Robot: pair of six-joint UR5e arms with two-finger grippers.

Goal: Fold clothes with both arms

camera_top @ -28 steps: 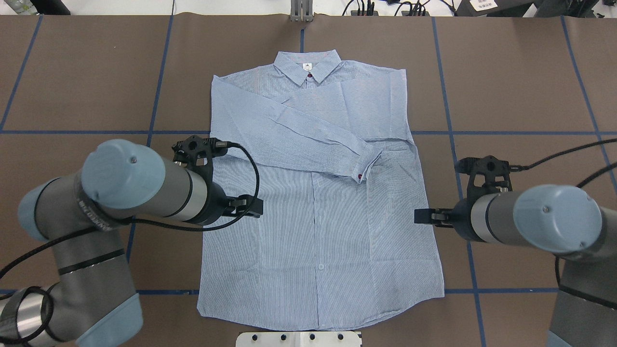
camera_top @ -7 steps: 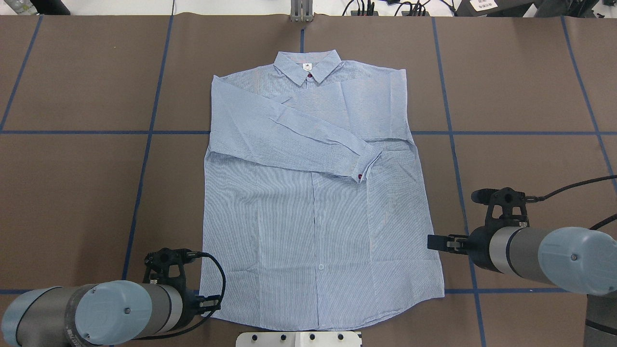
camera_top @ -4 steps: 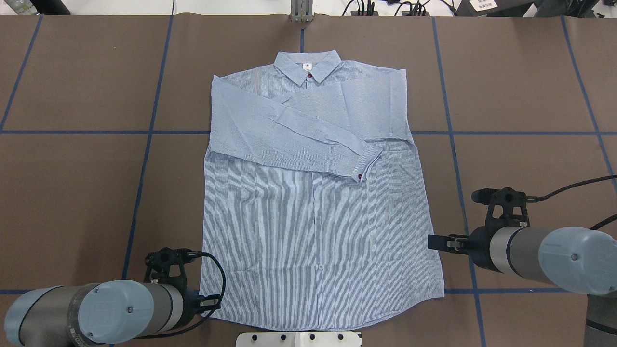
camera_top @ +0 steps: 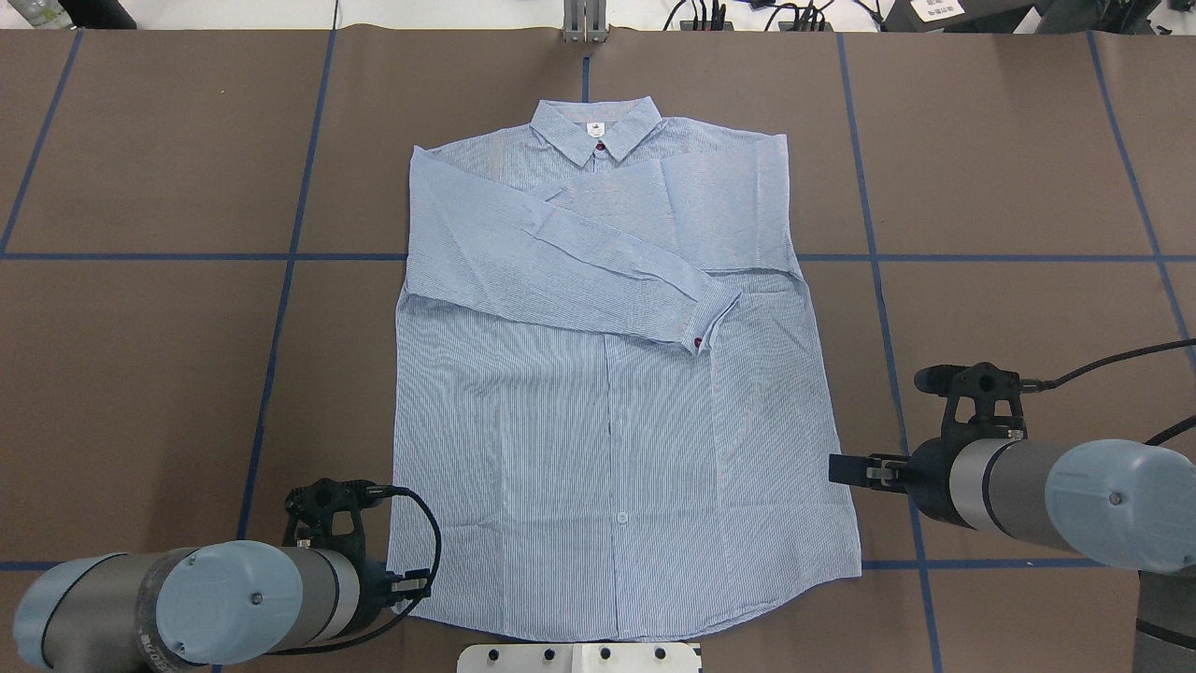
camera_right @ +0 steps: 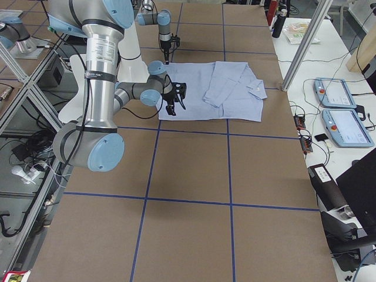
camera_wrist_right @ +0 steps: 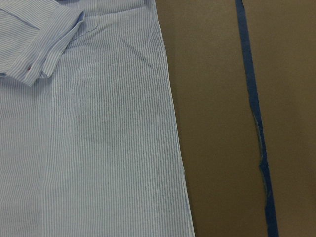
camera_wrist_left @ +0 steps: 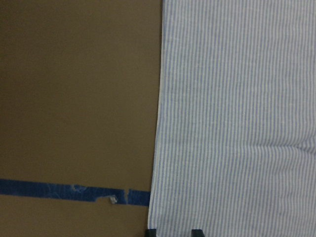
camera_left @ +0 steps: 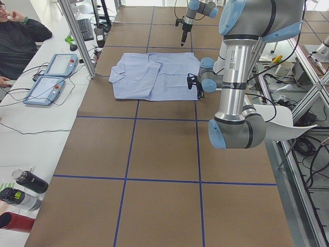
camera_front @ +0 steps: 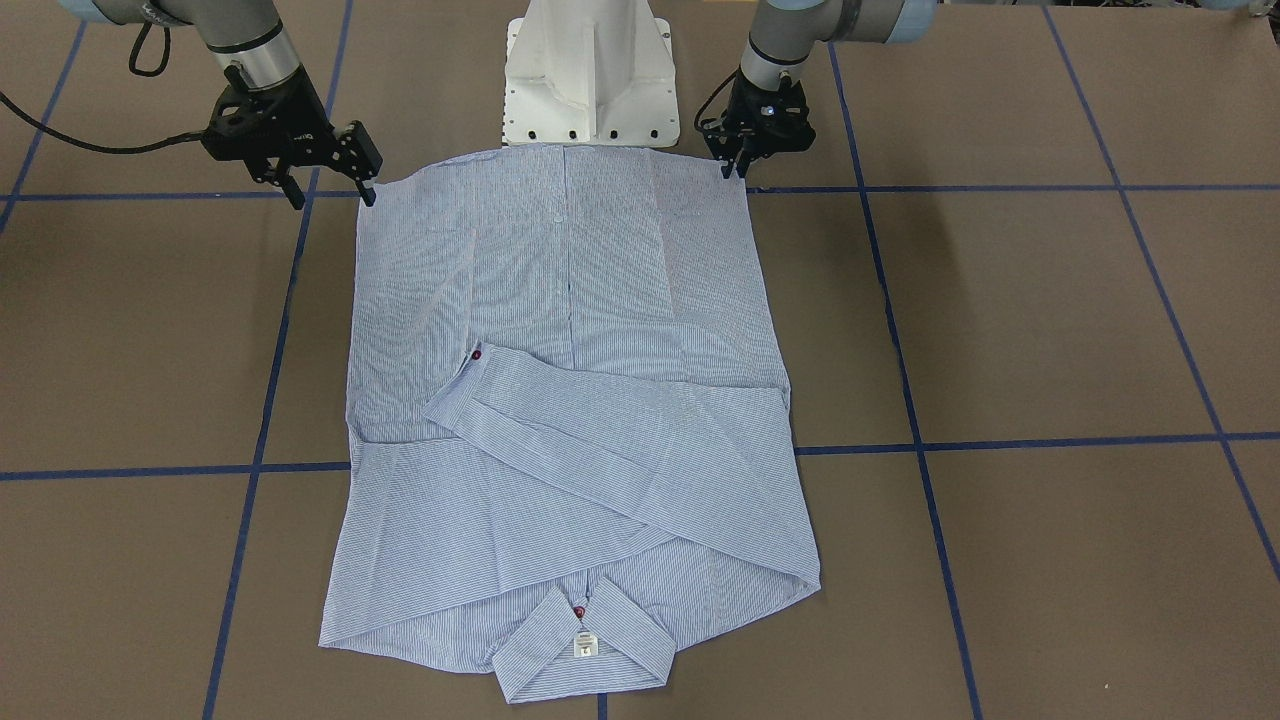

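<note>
Shirt [camera_front: 560, 300], 1, flat; left pincer [camera_front: 733, 171] and right pincer [camera_front: 332, 197], 2, beside it.

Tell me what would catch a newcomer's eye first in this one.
A striped blue shirt lies flat on the brown table, one sleeve folded across the chest and the collar away from the robot. The left pincer sits at one hem corner, and the right pincer hangs open beside the opposite side edge.
</note>
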